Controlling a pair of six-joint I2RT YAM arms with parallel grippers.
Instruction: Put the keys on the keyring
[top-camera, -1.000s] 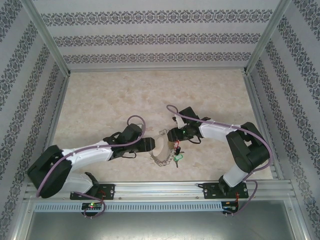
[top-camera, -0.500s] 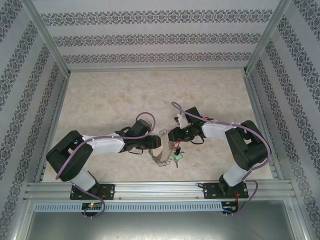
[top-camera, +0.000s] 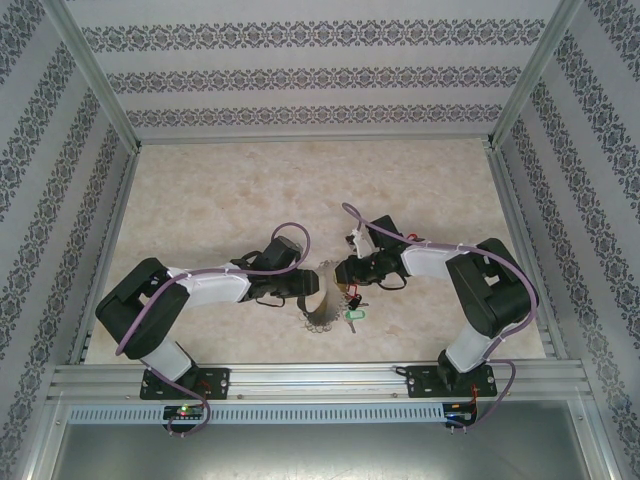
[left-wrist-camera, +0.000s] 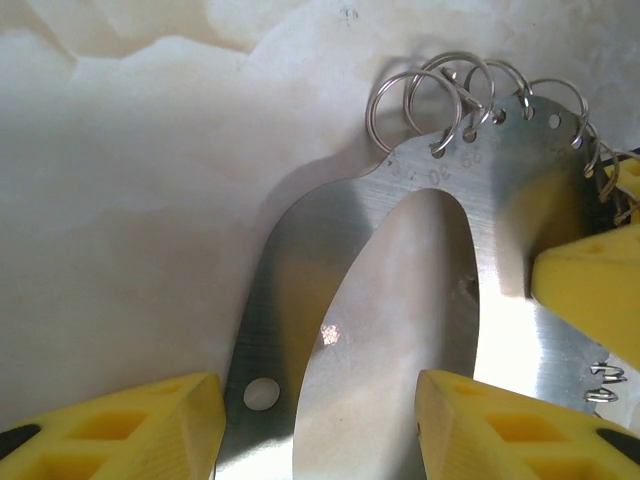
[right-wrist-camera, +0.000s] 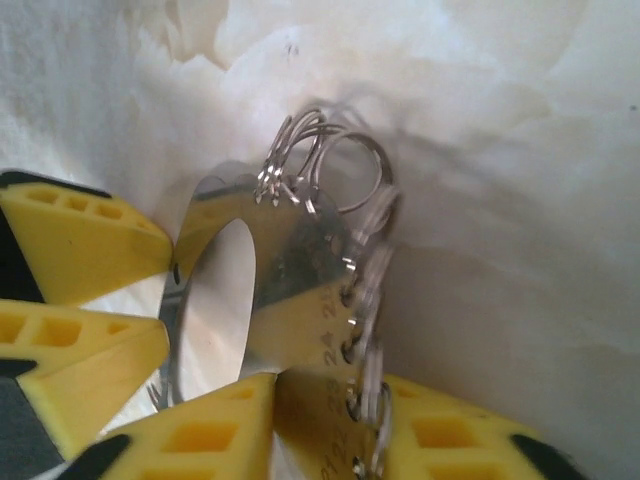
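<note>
The keyring (top-camera: 321, 303) is a flat grey metal hoop fringed with small split rings, and it stands tilted between both grippers. My left gripper (top-camera: 314, 288) is open. Its yellow fingers (left-wrist-camera: 110, 425) straddle one band of the keyring (left-wrist-camera: 270, 340) without pinching it. My right gripper (top-camera: 345, 274) is closing on the opposite band of the keyring (right-wrist-camera: 300, 270), which runs down between its fingers (right-wrist-camera: 200, 430). The green-headed key (top-camera: 356, 317) lies on the table just right of the hoop. A red-headed key (top-camera: 353, 296) sits just under the right gripper. Both keys are off the ring.
The marble-look tabletop (top-camera: 220, 190) is walled by patterned panels. An aluminium rail (top-camera: 320, 378) runs along the near edge by the arm bases. The right gripper's yellow finger (left-wrist-camera: 590, 290) pokes into the left wrist view.
The left arm has drawn its elbow in and brought its gripper closer to the right one. The keyring has tipped from nearly flat to more upright. The green key has stayed put.
</note>
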